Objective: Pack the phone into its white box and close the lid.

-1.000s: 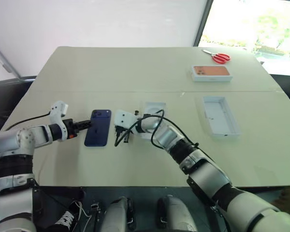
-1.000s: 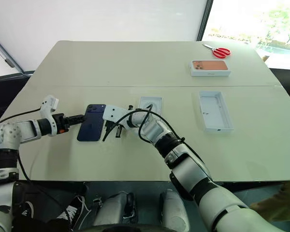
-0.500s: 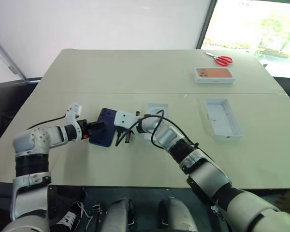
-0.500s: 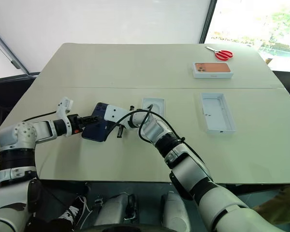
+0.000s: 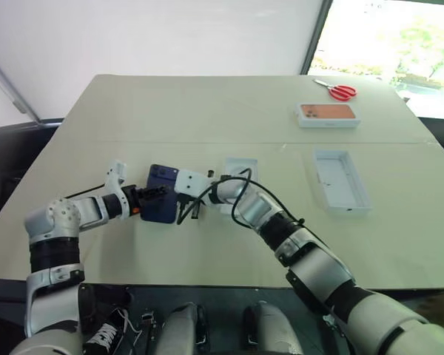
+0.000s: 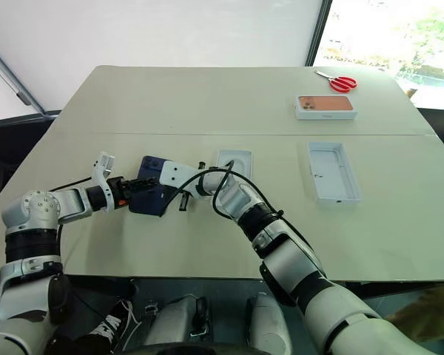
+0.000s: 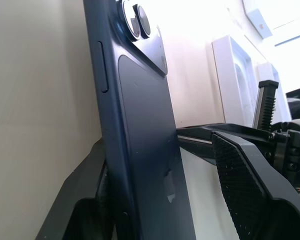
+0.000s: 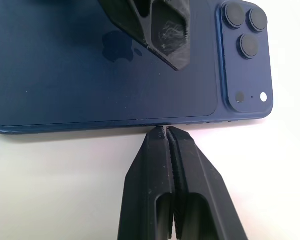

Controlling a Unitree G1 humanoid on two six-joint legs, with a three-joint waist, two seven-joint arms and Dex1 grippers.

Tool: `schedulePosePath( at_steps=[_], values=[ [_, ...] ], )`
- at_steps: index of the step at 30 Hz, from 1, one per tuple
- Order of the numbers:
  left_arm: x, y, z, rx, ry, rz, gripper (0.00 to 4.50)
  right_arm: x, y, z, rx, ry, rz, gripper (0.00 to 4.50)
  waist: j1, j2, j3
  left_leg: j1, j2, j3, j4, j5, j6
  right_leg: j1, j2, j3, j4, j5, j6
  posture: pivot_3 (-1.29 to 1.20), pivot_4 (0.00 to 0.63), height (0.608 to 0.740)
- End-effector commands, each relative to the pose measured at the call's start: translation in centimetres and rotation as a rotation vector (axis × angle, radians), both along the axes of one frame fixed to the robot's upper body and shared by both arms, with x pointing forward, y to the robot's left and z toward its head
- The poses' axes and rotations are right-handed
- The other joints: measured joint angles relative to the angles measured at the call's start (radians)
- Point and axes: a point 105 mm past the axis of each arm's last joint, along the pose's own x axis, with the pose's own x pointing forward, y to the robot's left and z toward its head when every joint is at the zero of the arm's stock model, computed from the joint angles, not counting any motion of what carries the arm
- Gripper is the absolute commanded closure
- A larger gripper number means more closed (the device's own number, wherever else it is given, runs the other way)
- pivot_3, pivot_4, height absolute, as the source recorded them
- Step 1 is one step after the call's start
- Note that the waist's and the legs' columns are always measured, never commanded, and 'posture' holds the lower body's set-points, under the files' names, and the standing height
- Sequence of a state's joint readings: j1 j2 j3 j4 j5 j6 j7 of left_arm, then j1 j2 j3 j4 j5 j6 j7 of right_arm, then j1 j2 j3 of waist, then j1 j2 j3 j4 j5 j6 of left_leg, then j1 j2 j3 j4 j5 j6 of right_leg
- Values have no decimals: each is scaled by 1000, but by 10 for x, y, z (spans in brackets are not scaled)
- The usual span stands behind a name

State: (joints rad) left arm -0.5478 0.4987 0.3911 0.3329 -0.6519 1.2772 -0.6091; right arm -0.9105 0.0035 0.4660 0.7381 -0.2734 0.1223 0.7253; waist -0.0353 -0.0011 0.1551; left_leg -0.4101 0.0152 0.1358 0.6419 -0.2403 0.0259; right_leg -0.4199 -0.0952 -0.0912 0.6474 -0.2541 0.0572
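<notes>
Beige bench [image 5: 207,103] seen from the head camera. The left pincer [image 5: 157,194] straddles the near long edge of the phone [image 5: 161,203], one finger [image 7: 240,180] over the navy back and the other beneath; its jaws stand partly open, and whether they press the phone cannot be told. In the left wrist view the phone stands tilted up on its edge, camera cluster at the far end.

The right pincer [image 8: 164,134] has its two fingers pressed together, holding nothing, tips touching the phone's opposite long edge. The phone thus lies between the two pincers, and the right arm's white wrist block [image 5: 190,182] and black cable [image 5: 207,196] cover part of it from above.

Just beyond the right pincer lies a white box tray with raised walls and a round recess. Well to the right of both pincers sits the white box [image 5: 340,181], open face up, nothing in it. Farther off, beyond it, rest a white box with a pink-orange print [image 5: 325,115] and red-handled scissors [image 5: 335,89].
</notes>
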Motion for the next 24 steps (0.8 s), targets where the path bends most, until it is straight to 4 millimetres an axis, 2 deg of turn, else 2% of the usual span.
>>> schedulePosePath(
  at_steps=[1, 10, 11, 13, 17, 20, 24],
  values=[
    [-13, -4, -25, -15, 120, -17, 3425, -1, 1, -1, -10, -12, 11, 4500, -3, 0, 0, 0, 0, 0, 0, 0, 0, 0, 0, 0, 0, 0, 0, 0, 150, 740],
    [-19, -7, -27, -38, 131, -22, 3425, -3, 2, -1, -10, -16, 19, 4500, -7, -1, 0, 0, 0, 0, -1, 0, 0, -1, 0, 0, -1, 0, 0, 0, 150, 740],
    [-19, -7, -28, -46, 131, -16, 3957, -3, 1, -2, -10, -17, 18, 4500, -7, -1, 0, 0, 0, 0, -1, 0, 0, -1, 0, 0, -1, 0, 0, 0, 150, 740],
    [-19, -8, -27, -61, 122, -12, 4494, -2, 1, -1, -7, -17, 16, 4500, -7, -1, 0, 0, 0, 0, -2, 0, 0, 0, 0, 0, -1, 0, 0, 0, 150, 740],
    [-17, -10, -23, -84, 100, -10, 4494, 1, -2, 7, 41, -9, -5, 4500, -6, -1, 0, 0, 0, 0, -3, 0, 0, -1, 0, 0, -2, 0, 0, 0, 150, 740],
    [-16, -10, -15, -135, 65, 2, 4494, 1, -3, 20, 135, 21, -8, 4500, -4, -1, 0, 0, 0, 0, -4, 0, 0, -1, -1, 0, -2, 0, 0, 0, 150, 740],
    [-10, -2, 0, -217, 3, 49, 4494, -5, -9, 61, 385, 144, 20, 4500, -3, -3, 2, -2, 0, 0, -5, 0, 0, -1, -1, 0, -3, 0, 0, 0, 150, 740]
  ],
)
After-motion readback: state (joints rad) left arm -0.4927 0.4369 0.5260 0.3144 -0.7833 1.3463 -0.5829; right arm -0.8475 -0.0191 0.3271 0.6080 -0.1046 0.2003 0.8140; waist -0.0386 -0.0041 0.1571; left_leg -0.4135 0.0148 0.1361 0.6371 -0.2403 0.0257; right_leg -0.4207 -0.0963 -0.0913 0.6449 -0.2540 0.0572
